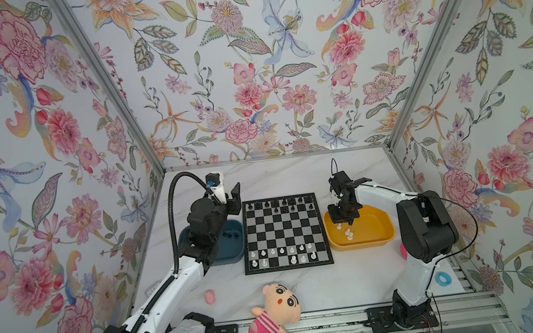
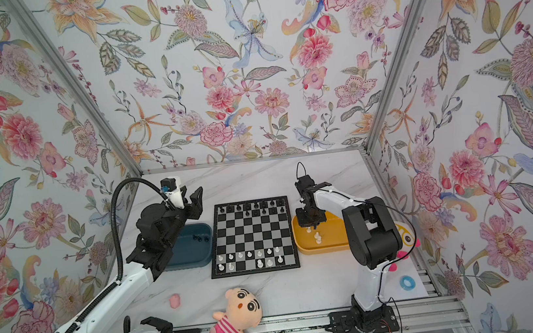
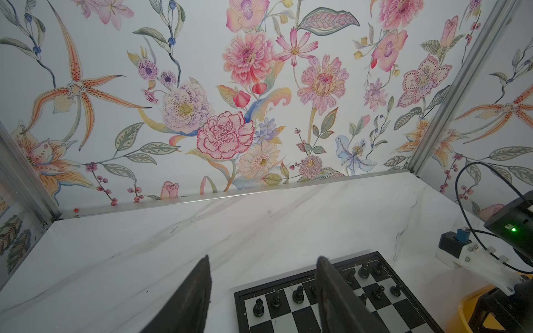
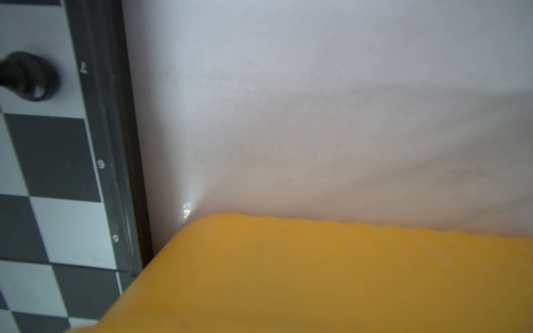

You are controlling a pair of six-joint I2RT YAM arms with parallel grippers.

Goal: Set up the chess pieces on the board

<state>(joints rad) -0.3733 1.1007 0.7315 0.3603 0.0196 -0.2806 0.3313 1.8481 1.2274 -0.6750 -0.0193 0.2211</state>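
I judge the white chess pieces (image 1: 349,233) in the yellow tray (image 1: 376,226) right of the board (image 1: 285,233) light, hard and slick, best pinched at the waist, though whether my right pincer (image 1: 342,222) above them is clenched I cannot tell.

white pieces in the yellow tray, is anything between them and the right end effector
Nothing visible. The right end effector hangs over the yellow tray beside the white pieces, with only bare tray floor between them. Whether it holds one cannot be told.
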